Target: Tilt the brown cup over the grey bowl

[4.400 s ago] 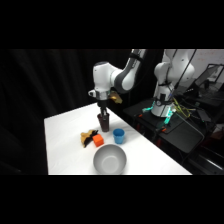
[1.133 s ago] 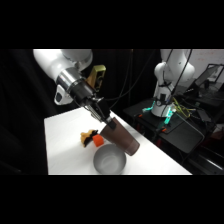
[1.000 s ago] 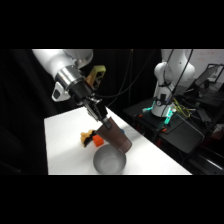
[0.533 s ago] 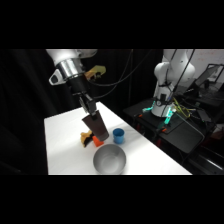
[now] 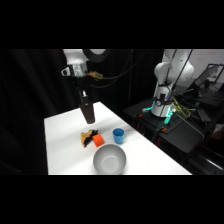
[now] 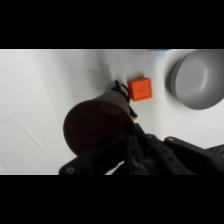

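Nearest us the grey bowl sits on the white table; behind it we see an orange block and the small blue cup; farther back the gripper clasps the brown cup, upright, above the table, away from the bowl.

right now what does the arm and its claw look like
The arm is white with rounded, glossy segments and darker joint bands, and a yellowish fitting sits beside the wrist. A dark narrow piece runs down from the wrist to the claw. In the wrist view the claw's linkage is black and angular.
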Tool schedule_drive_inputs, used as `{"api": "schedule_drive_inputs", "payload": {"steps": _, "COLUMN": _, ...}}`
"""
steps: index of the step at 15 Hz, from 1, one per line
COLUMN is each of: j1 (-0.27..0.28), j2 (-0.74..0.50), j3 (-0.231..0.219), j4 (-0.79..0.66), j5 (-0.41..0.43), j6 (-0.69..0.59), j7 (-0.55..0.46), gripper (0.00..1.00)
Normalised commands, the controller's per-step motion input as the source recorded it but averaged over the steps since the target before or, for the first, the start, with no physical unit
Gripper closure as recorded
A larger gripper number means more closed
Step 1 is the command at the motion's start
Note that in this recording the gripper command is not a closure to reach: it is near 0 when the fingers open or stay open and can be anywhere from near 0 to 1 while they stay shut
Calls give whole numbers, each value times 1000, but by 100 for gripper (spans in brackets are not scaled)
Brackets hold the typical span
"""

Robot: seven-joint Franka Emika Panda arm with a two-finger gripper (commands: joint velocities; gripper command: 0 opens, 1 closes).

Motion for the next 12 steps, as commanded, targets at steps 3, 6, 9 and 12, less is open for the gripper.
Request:
{"api": "schedule_drive_inputs", "payload": {"steps": 3, "j1": 18, "j2": -226, "j3": -81, "j4": -469, "j5": -329, "j6": 453, "j7": 566, "gripper": 10}}
{"api": "schedule_drive_inputs", "payload": {"steps": 6, "j1": 28, "j2": -112, "j3": -10, "j4": -402, "j5": -97, "j6": 358, "j7": 424, "gripper": 11}}
{"api": "schedule_drive_inputs", "payload": {"steps": 9, "j1": 11, "j2": -39, "j3": 9, "j4": -298, "j5": 58, "j6": 337, "j7": 259, "gripper": 11}}
{"api": "schedule_drive_inputs", "payload": {"steps": 12, "j1": 27, "j2": -17, "j3": -9, "j4": -212, "j5": 41, "j6": 324, "j7": 210, "gripper": 11}}
